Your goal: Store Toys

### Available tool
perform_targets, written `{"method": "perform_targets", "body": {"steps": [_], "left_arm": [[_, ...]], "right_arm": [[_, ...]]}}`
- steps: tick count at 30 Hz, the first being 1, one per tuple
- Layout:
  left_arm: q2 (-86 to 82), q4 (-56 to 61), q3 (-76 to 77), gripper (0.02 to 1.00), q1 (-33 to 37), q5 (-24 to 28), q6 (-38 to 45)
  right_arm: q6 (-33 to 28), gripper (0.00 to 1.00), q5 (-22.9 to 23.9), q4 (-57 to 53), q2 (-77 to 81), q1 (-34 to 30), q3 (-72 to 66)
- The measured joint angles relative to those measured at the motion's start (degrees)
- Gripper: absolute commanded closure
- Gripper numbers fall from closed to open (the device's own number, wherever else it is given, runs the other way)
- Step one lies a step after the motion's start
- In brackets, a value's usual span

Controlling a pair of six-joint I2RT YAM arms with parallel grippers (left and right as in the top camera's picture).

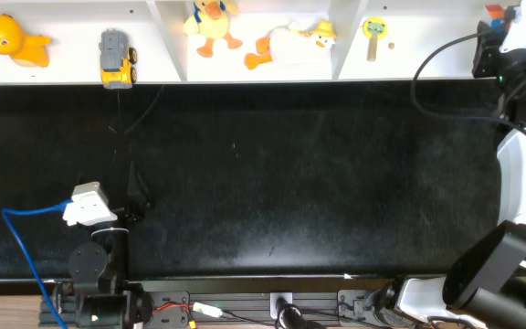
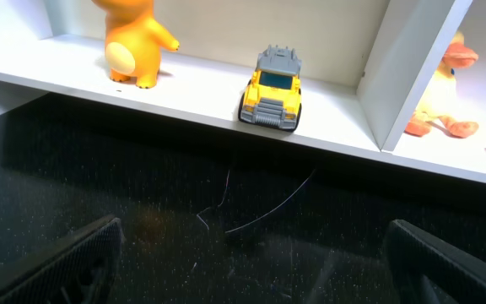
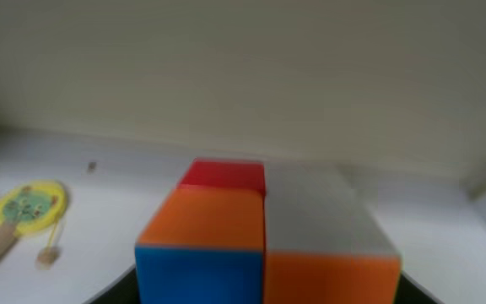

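Note:
My right gripper (image 1: 500, 32) is at the shelf's far-right compartment, shut on a colourful cube (image 3: 264, 245) with orange, blue, red and grey faces; the cube (image 1: 495, 14) hangs just over the white shelf floor. A yellow rattle drum (image 3: 19, 215) lies beside it. My left gripper (image 2: 251, 236) stands open and empty well above the black mat, facing a yellow toy truck (image 2: 272, 95) on the shelf. In the top view the left gripper (image 1: 133, 187) is at the near left.
The white shelf (image 1: 263, 73) runs along the far edge, split by dividers. It holds an orange dinosaur-like toy, the truck (image 1: 117, 59), a yellow plush duck (image 1: 213, 23), a white plush duck (image 1: 290, 44) and the rattle (image 1: 373, 35). A blue cable (image 1: 26, 251) loops by the left arm.

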Motion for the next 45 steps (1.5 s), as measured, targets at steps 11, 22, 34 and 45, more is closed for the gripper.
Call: {"method": "perform_targets", "body": {"steps": [11,22,34,45], "left_arm": [[0.00,0.00,0.00,0.020,0.00,0.00,0.00],[0.00,0.02,0.00,0.020,0.00,0.00,0.00],[0.00,0.00,0.00,0.020,0.00,0.00,0.00],[0.00,0.02,0.00,0.020,0.00,0.00,0.00]], "right_arm": [[1.99,0.954,-4.17,16.00,1.70,-0.35,-8.17],[7.26,0.956,-10.12,22.53,8.83,-2.97,-8.68],[7.45,0.954,-11.67,26.32,14.93,-3.34,-8.76],[6.32,0.954,-11.96,31.74,19.93,-3.34,-8.79]]}}
